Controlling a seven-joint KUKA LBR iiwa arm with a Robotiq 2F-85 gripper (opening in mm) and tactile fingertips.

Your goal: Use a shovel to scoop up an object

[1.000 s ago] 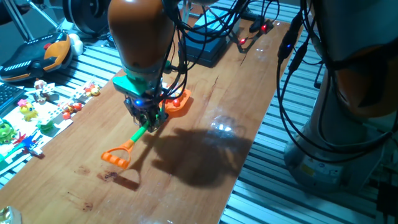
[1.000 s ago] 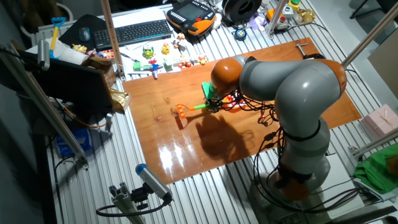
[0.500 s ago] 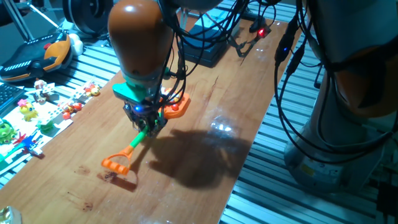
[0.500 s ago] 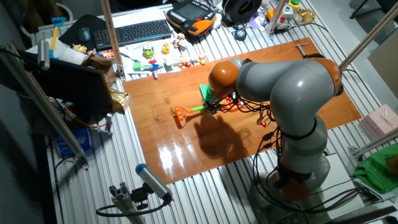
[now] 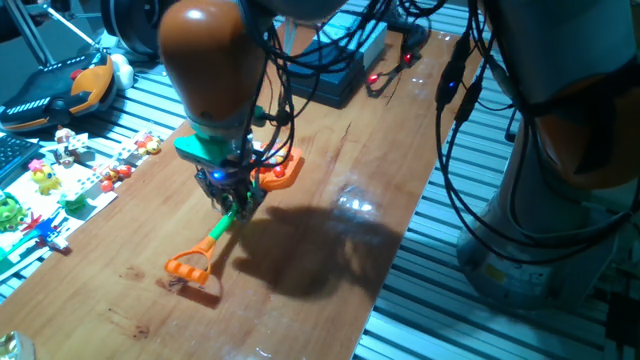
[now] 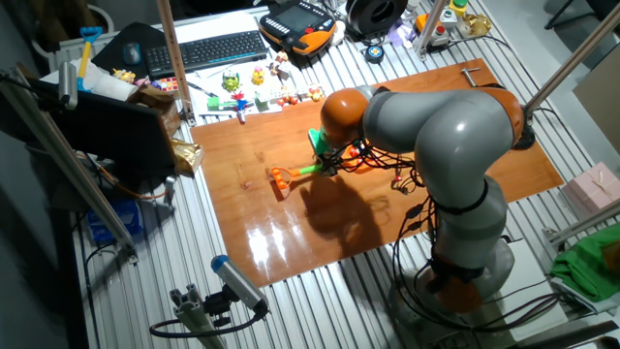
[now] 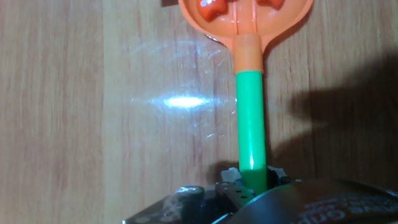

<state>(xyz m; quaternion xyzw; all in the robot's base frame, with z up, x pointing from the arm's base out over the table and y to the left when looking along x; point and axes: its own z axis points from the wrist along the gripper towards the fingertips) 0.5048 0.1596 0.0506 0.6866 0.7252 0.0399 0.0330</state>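
Note:
My gripper (image 5: pixel 232 196) is shut on the green shaft (image 5: pixel 215 238) of the shovel, near the middle. The orange D-loop (image 5: pixel 188 268) lies low over the wooden table toward the front. The orange blade (image 5: pixel 280 172) points to the far side. In the hand view the shaft (image 7: pixel 252 118) runs up from my gripper (image 7: pixel 252 182) to the blade (image 7: pixel 245 25). A small red-orange piece (image 7: pixel 210 7) lies in the blade, cut off by the frame's top edge. In the other fixed view the shovel (image 6: pixel 306 170) lies left of the arm's hand.
Small toy figures (image 5: pixel 60 165) lie on a white strip at the table's left edge. A black box with cables (image 5: pixel 340 75) stands at the far end. An orange and black pendant (image 5: pixel 60 85) and a keyboard (image 6: pixel 215 48) lie beyond the table.
The hand has moved down a little, carrying the shovel with it. The grip on the shaft is unchanged.

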